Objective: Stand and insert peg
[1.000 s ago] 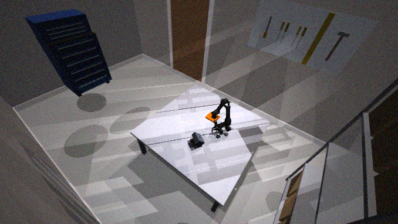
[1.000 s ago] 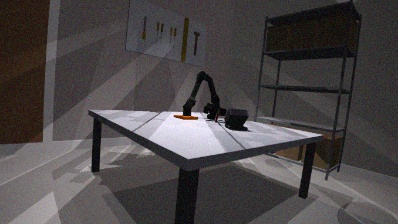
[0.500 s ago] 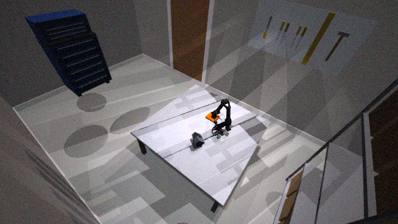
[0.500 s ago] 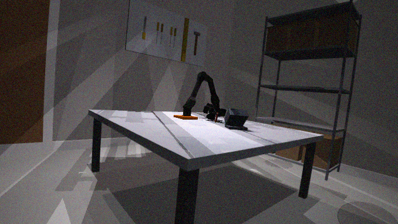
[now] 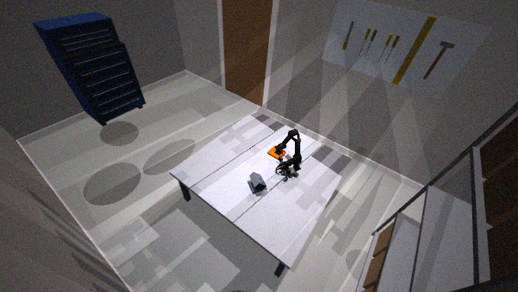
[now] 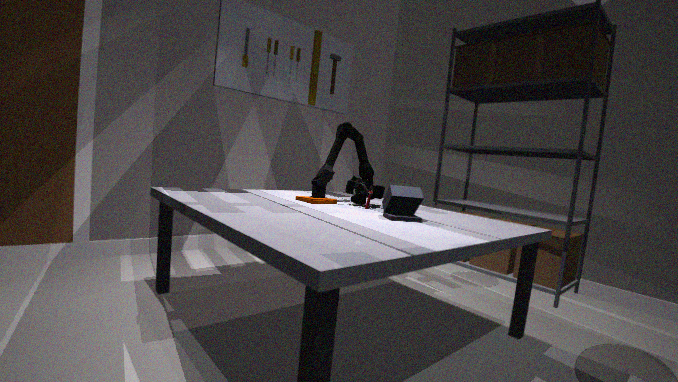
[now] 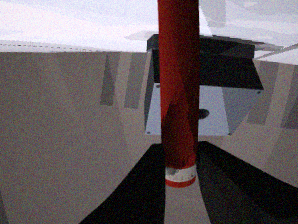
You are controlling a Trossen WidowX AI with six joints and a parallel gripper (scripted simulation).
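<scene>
Because the plain end must stand on the table (image 6: 280,235), the gripper (image 6: 364,197) grasps the red peg (image 7: 177,76) near-upright, banded end up, just left of the sloped panel (image 6: 402,200).

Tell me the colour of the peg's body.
Red, with a white band near one end of the peg; the wrist view shows it best.

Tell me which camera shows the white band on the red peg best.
The wrist view: the red peg fills the middle of the frame, and its white band shows clearly near the lower end. The exterior view shows the peg only as a small red sliver by the pincer; the top view does not resolve it.
</scene>
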